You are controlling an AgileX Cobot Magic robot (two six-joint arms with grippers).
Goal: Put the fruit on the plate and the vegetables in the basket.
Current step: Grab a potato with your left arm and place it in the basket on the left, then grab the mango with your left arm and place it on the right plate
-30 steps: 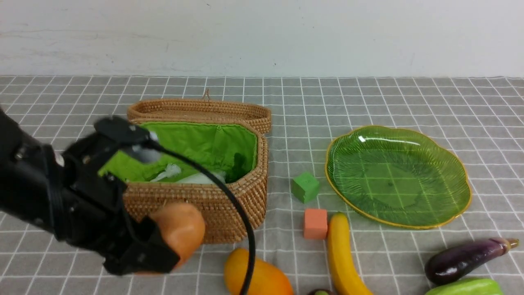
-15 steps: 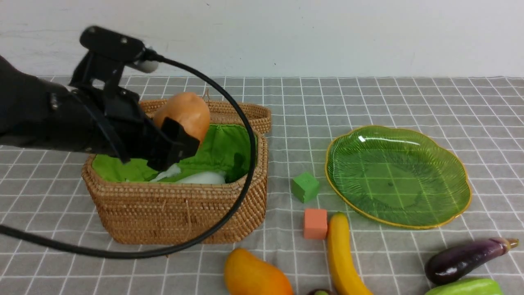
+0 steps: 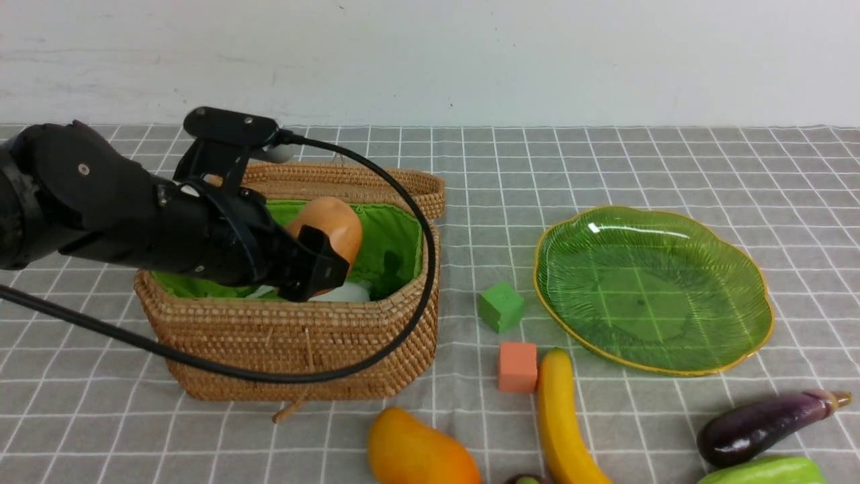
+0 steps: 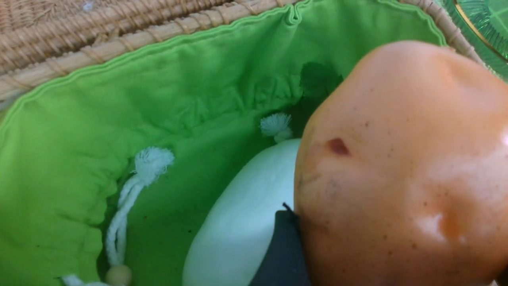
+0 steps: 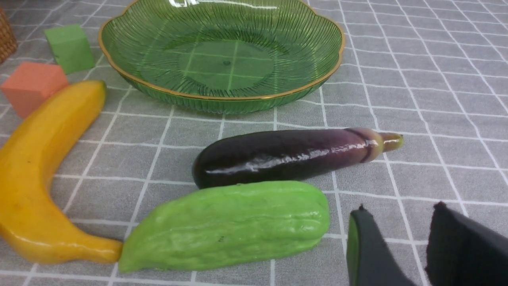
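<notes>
My left gripper (image 3: 329,247) is wide open around the tan-orange potato (image 3: 334,227) and holds it just inside the mouth of the wicker basket (image 3: 302,339). Under the potato (image 4: 401,167), the white radish (image 4: 238,222) lies on the green lining. The green glass plate (image 3: 537,269) is empty. At the front lie the banana (image 3: 561,417), the mango (image 3: 416,450) and the mangosteen (image 3: 527,479), which is cut off by the frame edge. The eggplant (image 5: 285,157) and the bumpy gourd (image 5: 230,222) lie side by side. My right gripper (image 5: 399,206) is partly open over the cloth beside the gourd.
A green cube (image 3: 500,306) and an orange cube (image 3: 517,366) sit between basket and plate. The basket's lid (image 3: 336,178) lies open behind it. My left arm's black cable (image 3: 410,222) loops across the basket's front. White drawstring cords (image 4: 131,190) lie inside on the lining.
My left gripper lifted the potato from in front of the basket, swung it high over the rim, then lowered it into the basket's opening. Nothing else moved.
</notes>
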